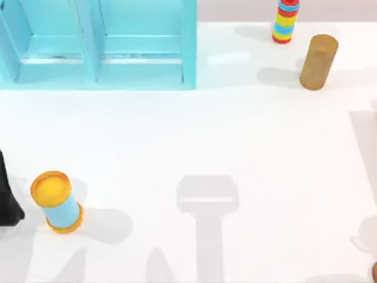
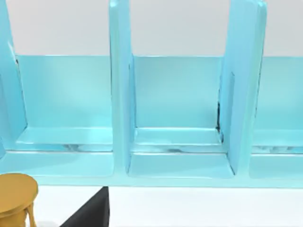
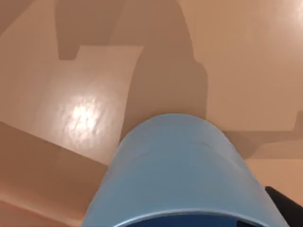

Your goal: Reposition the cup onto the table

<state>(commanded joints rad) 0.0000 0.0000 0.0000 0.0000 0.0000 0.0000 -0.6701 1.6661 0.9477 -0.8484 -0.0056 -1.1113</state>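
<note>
From above, the white bench (image 1: 194, 135) carries a turquoise shelf unit (image 1: 97, 44) at the back left, its bays bare. A yellow-topped light-blue cylinder (image 1: 57, 201) stands front left beside the left arm's dark edge (image 1: 7, 194). A tan cylinder (image 1: 318, 61) and a striped stack (image 1: 285, 20) stand back right.

The left wrist camera faces the shelf bays (image 2: 177, 142), the yellow top (image 2: 16, 194) close by; whether that tool is open or closed I cannot tell.

The right wrist camera has the blue cup (image 3: 177, 170) right against the right tool, above a brownish surface (image 3: 94, 109); the grip cannot be told.
</note>
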